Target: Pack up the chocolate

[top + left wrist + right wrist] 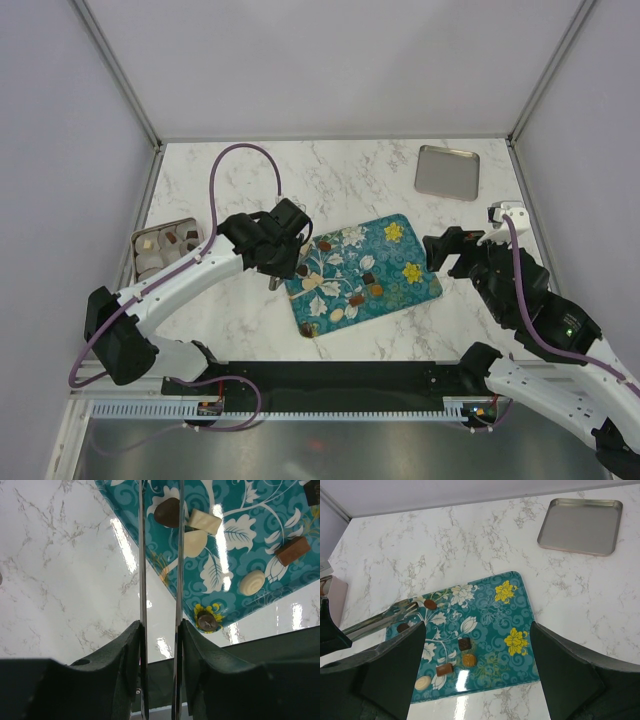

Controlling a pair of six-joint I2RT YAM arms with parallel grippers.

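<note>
Lowering the left gripper [161, 500] squarely over the dark bonbon [167, 512] on the teal tray [260, 545] looks wisest. Its slim blades stand narrowly parted and empty, so centre the bonbon, then pinch gently. The right gripper [477, 680] gapes wide, holding nothing.

Lighting is bright, even and overhead, with soft, faint shadows around the teal tray [345, 255]. In the left wrist view, white glare streaks cross the tray's gloss and the marble table [60, 580] beside it. In the right wrist view, a glare patch sits at the tray's near edge, and the near foreground is dark and soft-focused.
</note>
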